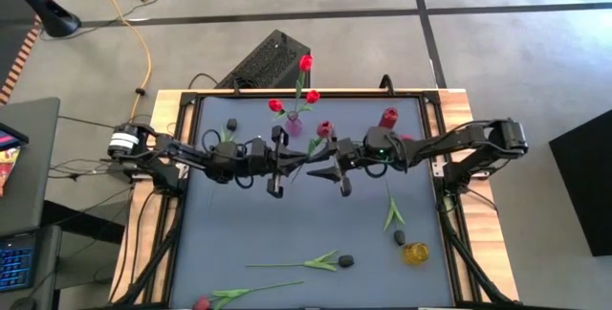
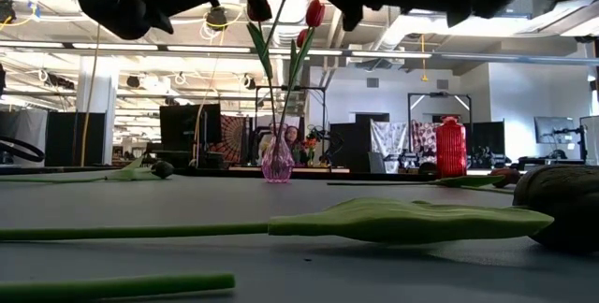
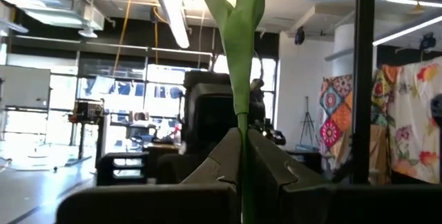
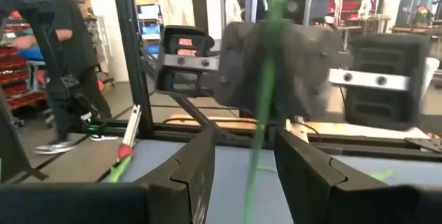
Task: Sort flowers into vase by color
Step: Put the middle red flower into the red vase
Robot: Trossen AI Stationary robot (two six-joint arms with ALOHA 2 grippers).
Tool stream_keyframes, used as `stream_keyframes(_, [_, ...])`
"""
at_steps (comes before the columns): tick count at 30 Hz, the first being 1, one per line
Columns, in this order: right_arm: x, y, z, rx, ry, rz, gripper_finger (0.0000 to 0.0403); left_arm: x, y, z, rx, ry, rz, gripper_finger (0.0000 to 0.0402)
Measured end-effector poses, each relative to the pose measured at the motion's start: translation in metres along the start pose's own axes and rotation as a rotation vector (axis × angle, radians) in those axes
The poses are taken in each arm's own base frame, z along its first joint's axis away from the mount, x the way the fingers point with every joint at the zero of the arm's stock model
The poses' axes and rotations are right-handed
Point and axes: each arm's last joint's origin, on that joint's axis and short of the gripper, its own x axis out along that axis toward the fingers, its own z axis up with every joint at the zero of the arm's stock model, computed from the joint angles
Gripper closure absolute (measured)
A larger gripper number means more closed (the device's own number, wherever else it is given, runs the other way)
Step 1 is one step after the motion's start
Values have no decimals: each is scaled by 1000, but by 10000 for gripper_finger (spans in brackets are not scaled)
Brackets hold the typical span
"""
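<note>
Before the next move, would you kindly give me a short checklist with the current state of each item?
1. Left claw gripping the stem: ok, shut on it.
2. Right claw gripping the same stem: not ok, its fingers stand apart on either side of it.
3. Pink vase upright: ok, and red tulips already stand in it.
4. Red vase upright: ok.
5. Head colour of the held flower: red.
</note>
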Motion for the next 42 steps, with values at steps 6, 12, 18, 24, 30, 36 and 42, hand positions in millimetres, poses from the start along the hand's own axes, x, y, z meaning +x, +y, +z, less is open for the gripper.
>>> stream_keyframes(6, [7,-1,8,-26,-27,2,228,0,1,-1,2,15,5,401])
stream_keyframes(12, [7,-1,11,-34,-34,2,228,0,1,-1,9,11,7,402])
stream_keyframes(18, [7,-2,12,-44,-38,-2,241,0,2,-1,13,8,31,402])
stream_keyframes(24, [7,-3,12,-47,-47,-49,297,0,3,-1,6,6,41,402])
stream_keyframes(30, [7,-8,12,-45,-40,-93,365,0,4,-1,5,8,44,402])
stream_keyframes(36, [6,-8,12,-28,-36,-95,386,0,4,-1,1,12,49,401])
stream_keyframes(42, [-10,-13,20,24,76,-132,385,-1,5,-4,19,91,74,368])
